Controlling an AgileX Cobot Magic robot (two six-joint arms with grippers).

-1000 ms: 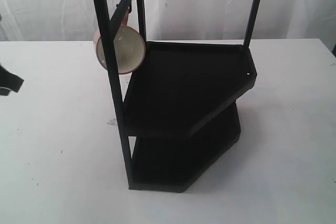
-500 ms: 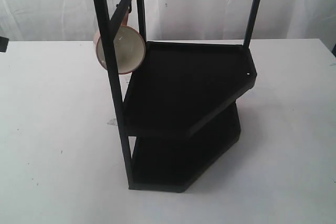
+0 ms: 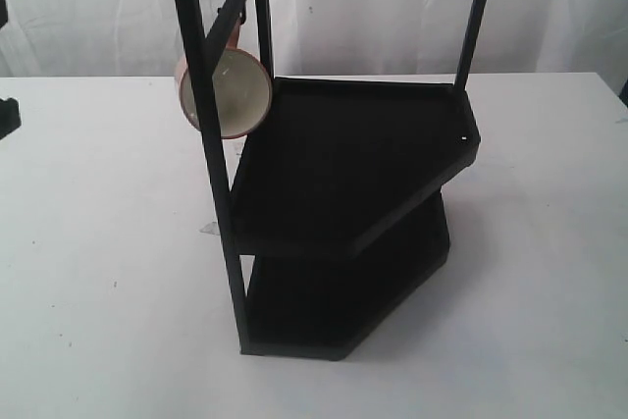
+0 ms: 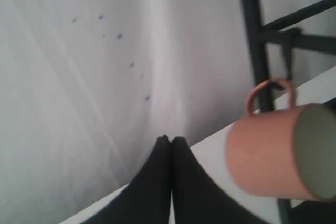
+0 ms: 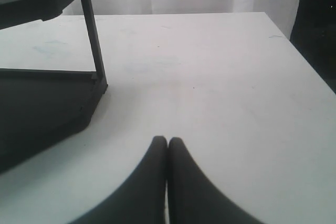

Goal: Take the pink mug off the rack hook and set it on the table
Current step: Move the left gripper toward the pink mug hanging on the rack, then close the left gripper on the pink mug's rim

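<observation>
We see the mug (image 4: 265,153) hanging on the rack (image 4: 254,35), near but apart from our clenched left hand (image 4: 170,140), right hand (image 5: 167,141) likewise clenched.

Lab-type test setup: plain white table (image 3: 98,242) w/ white curtain backdrop (image 3: 98,7).

The left hand (image 4: 171,140) and the right hand (image 5: 167,141) each have their two dark fingers pressed flat together.
</observation>
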